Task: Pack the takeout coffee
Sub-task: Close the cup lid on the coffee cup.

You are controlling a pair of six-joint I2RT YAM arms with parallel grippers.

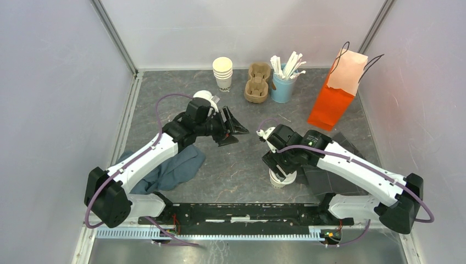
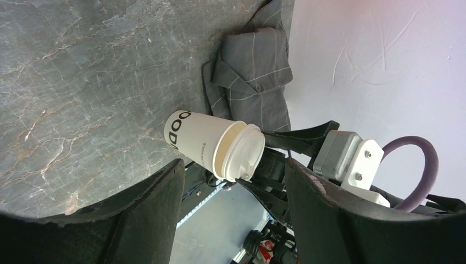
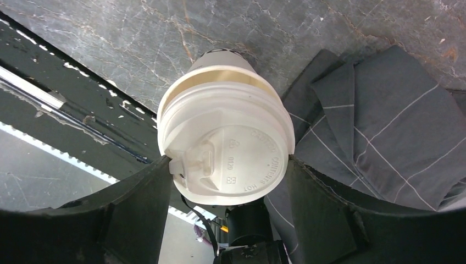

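Grey stone table (image 1: 242, 165) is walled in white, and near its front edge one lidded cup (image 2: 195, 140) is stood upright, just beside a folded grey cloth (image 3: 384, 121). Its crookedly seated lid (image 3: 231, 148) is flanked by the right gripper (image 3: 228, 168); whether it is squeezed cannot be told. The left gripper (image 1: 236, 132) is held spread, with nothing in it. Lid fitting is judged to be in hand. Next, a straightening of the lid and a firm press down onto the cup are called for.
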